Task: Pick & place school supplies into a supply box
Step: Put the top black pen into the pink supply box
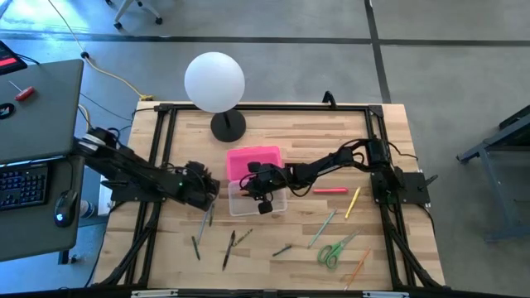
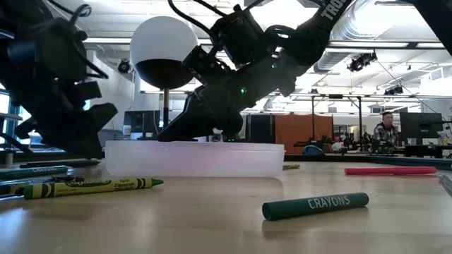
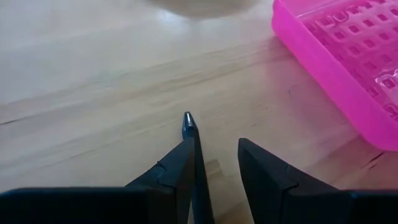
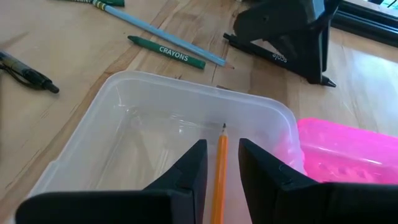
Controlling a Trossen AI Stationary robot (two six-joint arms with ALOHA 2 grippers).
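The supply box (image 4: 124, 93) is a clear tub standing open near the table's middle, its pink lid (image 1: 257, 157) lying just beyond it. My right gripper (image 4: 221, 143) hangs over the box, part open above an orange pencil (image 4: 219, 168). My left gripper (image 3: 214, 142) is low over bare wood left of the box and lid (image 3: 348, 56), part open above a dark pen (image 3: 189, 124). More school supplies lie loose on the near half of the table: green scissors (image 1: 335, 248), a pink-red marker (image 1: 330, 190), a yellow pencil (image 1: 353, 203) and crayons (image 2: 316, 204). My left gripper has the dark pen lying on the table below its open fingers. The pen's tip (image 3: 188, 118) sticks out past the fingertips. The fingers slant down toward the table; they do not grip the pen. My right gripper has the orange pencil lying in the box below its two fingers. The sharpened tip (image 4: 224, 127) pokes out ahead of the fingertips inside the box. The fingers slant down from the table's right side. The pads do not touch the pencil.
A white globe lamp (image 1: 215, 83) on a black base (image 1: 228, 126) stands at the far edge behind the lid. A green crayon (image 4: 166, 51), a blue pencil (image 4: 168, 37) and a dark pen (image 4: 28, 73) lie near the box. A yellow-green crayon (image 2: 92, 185) lies nearer the front.
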